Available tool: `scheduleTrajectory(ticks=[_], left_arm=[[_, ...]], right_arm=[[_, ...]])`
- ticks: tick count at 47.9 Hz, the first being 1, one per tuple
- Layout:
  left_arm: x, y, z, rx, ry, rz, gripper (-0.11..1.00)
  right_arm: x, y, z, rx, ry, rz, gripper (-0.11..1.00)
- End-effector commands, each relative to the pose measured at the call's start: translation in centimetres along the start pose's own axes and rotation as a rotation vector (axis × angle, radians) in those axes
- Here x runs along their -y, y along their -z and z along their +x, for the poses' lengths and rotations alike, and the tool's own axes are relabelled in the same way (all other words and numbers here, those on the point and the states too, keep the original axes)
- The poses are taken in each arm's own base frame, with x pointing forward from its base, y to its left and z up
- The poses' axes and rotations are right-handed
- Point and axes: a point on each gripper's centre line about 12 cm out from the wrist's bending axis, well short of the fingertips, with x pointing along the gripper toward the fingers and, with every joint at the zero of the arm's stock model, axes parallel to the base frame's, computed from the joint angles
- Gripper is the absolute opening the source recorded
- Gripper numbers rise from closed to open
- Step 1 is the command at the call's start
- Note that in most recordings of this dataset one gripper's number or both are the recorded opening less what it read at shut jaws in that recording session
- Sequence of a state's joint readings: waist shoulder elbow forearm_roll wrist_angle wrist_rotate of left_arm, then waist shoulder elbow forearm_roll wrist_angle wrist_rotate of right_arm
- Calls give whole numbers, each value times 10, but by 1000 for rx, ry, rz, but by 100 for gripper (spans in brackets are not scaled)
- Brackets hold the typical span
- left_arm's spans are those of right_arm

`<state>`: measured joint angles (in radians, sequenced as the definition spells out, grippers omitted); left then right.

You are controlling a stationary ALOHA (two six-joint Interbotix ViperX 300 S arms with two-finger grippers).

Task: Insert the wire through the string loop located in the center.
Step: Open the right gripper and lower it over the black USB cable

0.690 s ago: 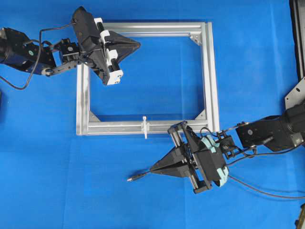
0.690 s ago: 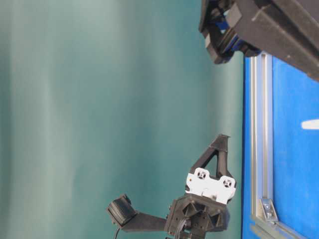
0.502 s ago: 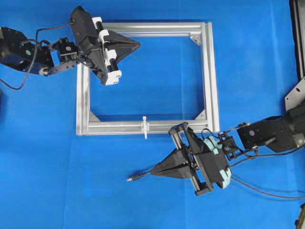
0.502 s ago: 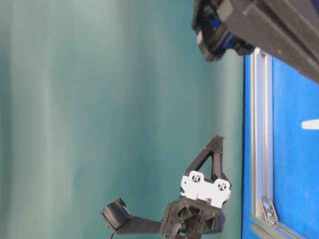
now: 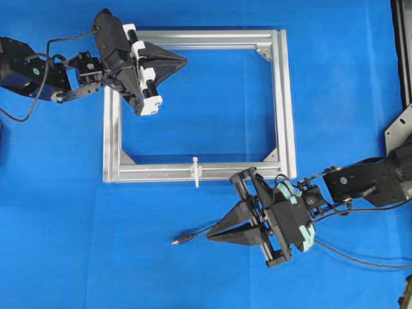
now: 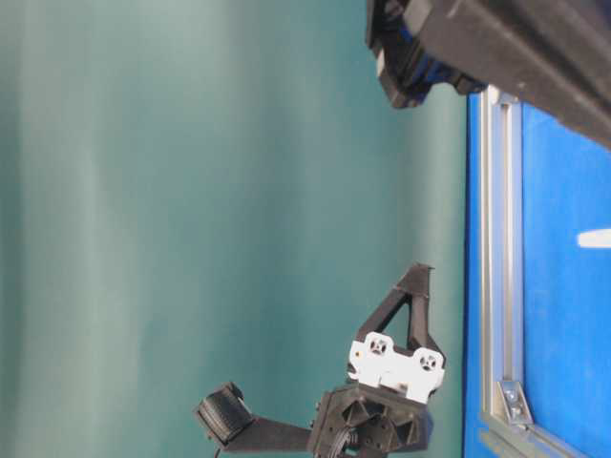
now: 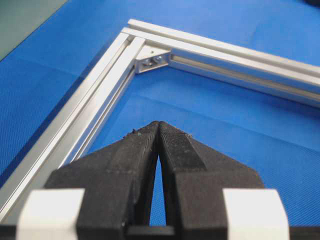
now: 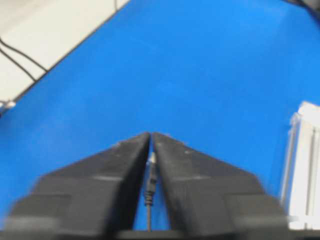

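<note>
Left gripper [image 5: 184, 61] pressed together, empty, over frame [image 5: 284, 96] at 11 o'clock – right gripper [image 5: 211, 235] nearly closed above wire [image 5: 187, 239]; string loop [image 5: 196, 170] on bottom rail, 6 o'clock

A frame [image 5: 282, 96] is laid flat on the table [image 5: 64, 225], the string loop [image 5: 196, 170] fixed midway along its near rail; the wire [image 5: 193, 237] is stretched just below it.

The wire [image 5: 193, 235], thin and black with a slim dark plug at its lower-left end, lies on the blue counter [image 5: 64, 225], lower centre of the overhead view. The string loop [image 5: 196, 171], small and white, sits above it, just left of centre.
</note>
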<state>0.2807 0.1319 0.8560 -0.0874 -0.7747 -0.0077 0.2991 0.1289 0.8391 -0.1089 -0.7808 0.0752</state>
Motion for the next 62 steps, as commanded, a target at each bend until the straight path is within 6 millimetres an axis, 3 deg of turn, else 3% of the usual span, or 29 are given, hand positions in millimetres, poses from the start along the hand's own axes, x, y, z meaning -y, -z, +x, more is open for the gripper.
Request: scheduleTrajectory(ticks=[1, 10, 13, 24, 50, 62], left_arm=[[1, -14, -1, 44, 4, 1, 0], [1, -13, -1, 41, 4, 2, 0], [1, -13, -1, 41, 4, 2, 0], [1, -13, -1, 41, 4, 5, 0], [1, -13, -1, 41, 4, 7, 0], [1, -13, -1, 40, 4, 7, 0]], right_arm=[[-1, -14, -1, 42, 2, 5, 23], [0, -13, -1, 33, 4, 5, 79], [0, -11, -1, 19, 5, 5, 90], [3, -2, 1, -19, 28, 28, 89], [18, 66, 40, -163, 118, 113, 89], [19, 72, 42, -172, 123, 116, 86]])
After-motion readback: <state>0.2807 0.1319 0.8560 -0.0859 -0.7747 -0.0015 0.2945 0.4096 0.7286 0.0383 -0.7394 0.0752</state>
